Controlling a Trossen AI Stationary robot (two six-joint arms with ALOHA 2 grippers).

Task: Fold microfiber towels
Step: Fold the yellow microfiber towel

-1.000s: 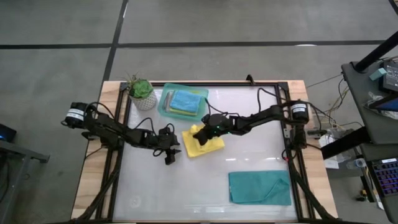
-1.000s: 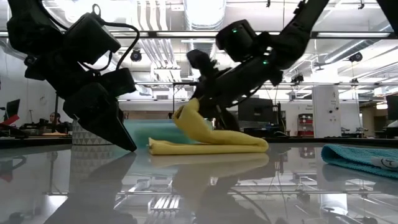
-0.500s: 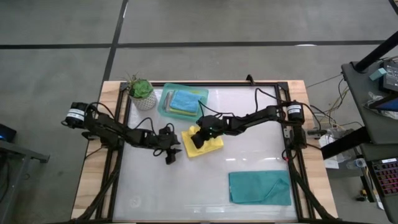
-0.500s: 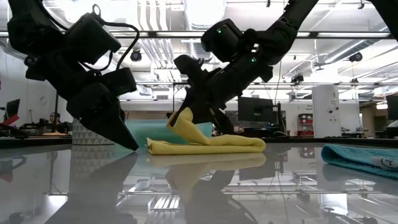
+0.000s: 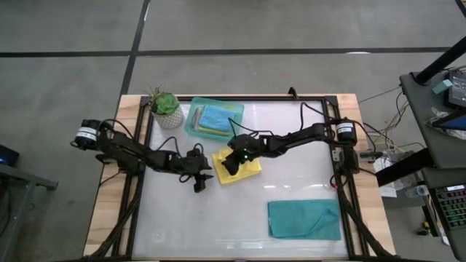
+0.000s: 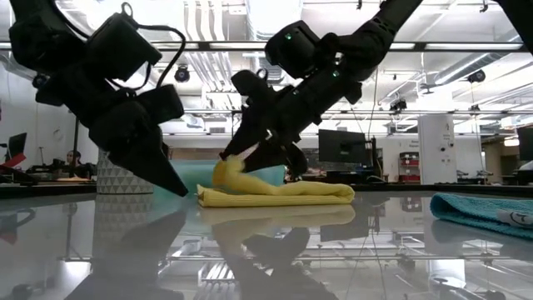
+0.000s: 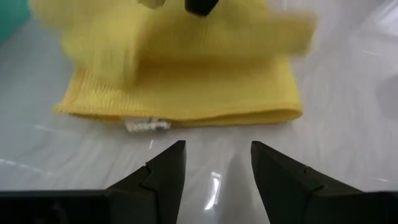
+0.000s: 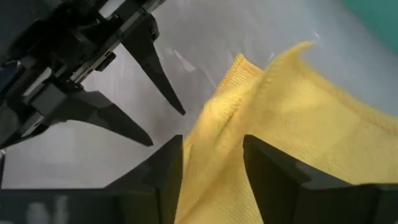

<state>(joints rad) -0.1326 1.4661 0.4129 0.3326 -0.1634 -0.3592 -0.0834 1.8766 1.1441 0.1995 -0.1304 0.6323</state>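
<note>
The yellow towel (image 5: 237, 165) lies folded near the middle of the bench (image 5: 291, 189), one corner raised between the parted fingers of the right gripper (image 5: 227, 164), while the left gripper (image 5: 200, 180) hovers just beside it, fingers spread and holding nothing

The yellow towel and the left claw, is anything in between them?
No. In the left wrist view, only bare shiny table separates the yellow towel from the open left gripper.
</note>
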